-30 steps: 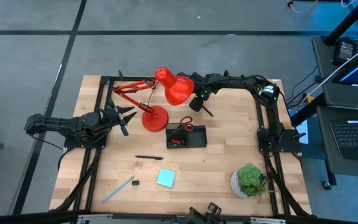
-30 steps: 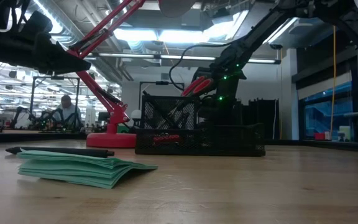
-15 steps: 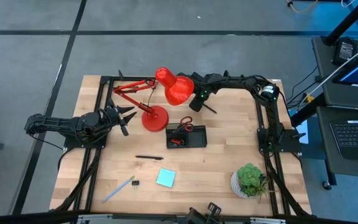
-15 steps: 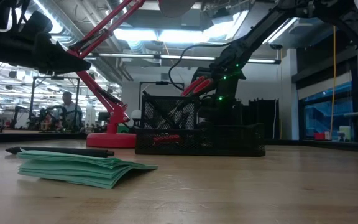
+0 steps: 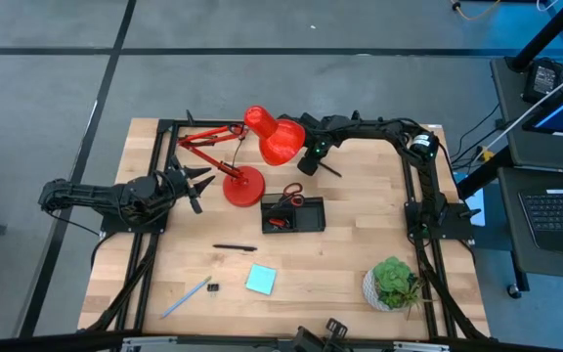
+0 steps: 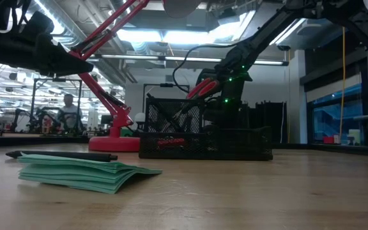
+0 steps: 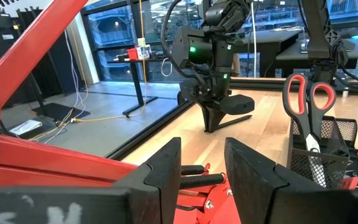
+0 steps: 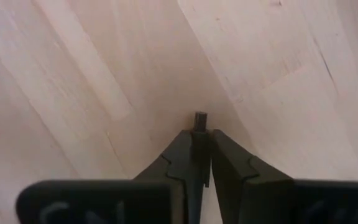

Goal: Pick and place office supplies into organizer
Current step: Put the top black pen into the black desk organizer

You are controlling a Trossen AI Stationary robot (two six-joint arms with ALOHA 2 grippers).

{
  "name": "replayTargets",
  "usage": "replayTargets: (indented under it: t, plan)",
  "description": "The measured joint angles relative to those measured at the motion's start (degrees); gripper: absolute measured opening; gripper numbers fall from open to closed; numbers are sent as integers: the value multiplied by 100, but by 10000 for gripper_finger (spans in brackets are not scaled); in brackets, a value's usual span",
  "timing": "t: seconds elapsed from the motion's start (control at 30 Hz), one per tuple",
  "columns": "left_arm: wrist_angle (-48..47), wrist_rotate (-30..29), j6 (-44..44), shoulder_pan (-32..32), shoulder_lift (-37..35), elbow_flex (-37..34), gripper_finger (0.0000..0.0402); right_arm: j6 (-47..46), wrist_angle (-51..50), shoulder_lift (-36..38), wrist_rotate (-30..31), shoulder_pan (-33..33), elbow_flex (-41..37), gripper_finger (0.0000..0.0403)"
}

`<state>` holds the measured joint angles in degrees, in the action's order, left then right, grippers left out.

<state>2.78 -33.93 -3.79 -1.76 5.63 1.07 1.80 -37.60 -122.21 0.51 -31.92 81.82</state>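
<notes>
My right gripper [image 5: 313, 162] hangs over the far middle of the table, beside the red lamp shade, shut on a thin black pen [image 5: 327, 172]. My left gripper [image 5: 199, 182] waits open near the lamp base, touching nothing. The black mesh organizer [image 5: 306, 221] stands at mid-table with red-handled scissors [image 5: 292, 194] upright in it, blades down. Lying flat on the near half are another black pen [image 5: 233, 248], a teal sticky-note pad [image 5: 261, 280], a light-blue pen [image 5: 186, 297] and a tiny black clip [image 5: 213, 287]. My right gripper pinches the thin black pen between its two fingers, coming from above and slanting down. One end of the pen [image 8: 200, 118] sticks out just past the fingertips. In the left wrist view the pen [image 7: 232, 122] lies low, close over the wood; whether it touches the table I cannot tell.
The red desk lamp [image 5: 272, 137] stands with its round base [image 5: 243, 185] left of the organizer and its shade beside my right gripper. A green potted plant [image 5: 394, 281] sits at the near right corner. Bare wood lies right of the organizer.
</notes>
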Motion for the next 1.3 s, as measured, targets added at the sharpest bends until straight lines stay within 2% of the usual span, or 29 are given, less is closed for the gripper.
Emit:
replayTargets:
  t: [0.9, 1.3]
  plan:
    - [-1, 1, 0, 0, 0, 1, 118, 121, -252, 1040, -23, 280, -46, 27]
    - [1, -17, 0, 0, 0, 1, 118, 118, -353, 1130, -19, 354, -37, 28]
